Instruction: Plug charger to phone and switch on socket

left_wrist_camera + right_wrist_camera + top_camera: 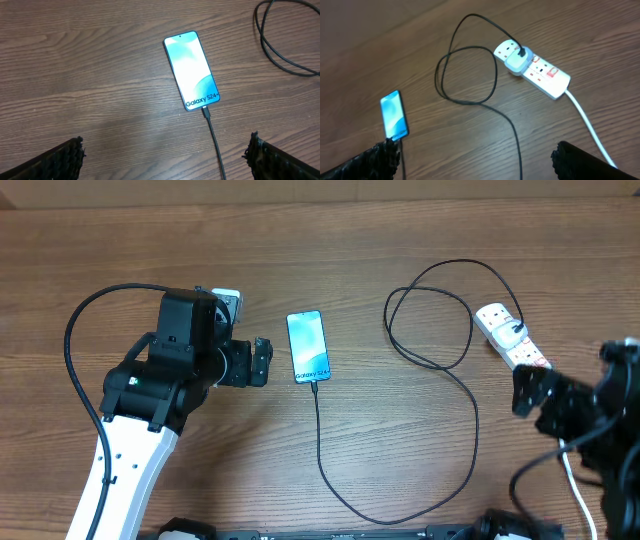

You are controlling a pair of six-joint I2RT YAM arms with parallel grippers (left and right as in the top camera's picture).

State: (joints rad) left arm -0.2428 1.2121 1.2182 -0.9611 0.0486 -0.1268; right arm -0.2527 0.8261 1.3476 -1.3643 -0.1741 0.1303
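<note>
The left arm sits idle over the worktop [300, 240] while the right one moves. The left gripper [262, 362] is spread fully wide with nothing in it, just beside the phone [308, 346], and the right gripper [527, 392] is equally wide and empty, near the socket [512, 338].

The phone lies flat, screen up and lit, in the middle of the worktop. The charger [319, 430] runs from its lower end in a long curve, loops, and ends at a white adapter [517, 62] plugged into the socket at the right. From the left wrist the connector [206, 113] looks seated in the phone's port, though I can't tell how deep.

I judge that the switch is what's left, and that's where it can go wrong. The red switches [551, 72] are small and close together, so a wide gripper could press the wrong one. The socket lies loose; a sideways push would slide it rather than click the switch. That slide could drag the cable loops and pull the connector out. The thick white cord [590, 125] passes close under my right arm — easy to snag.
</note>
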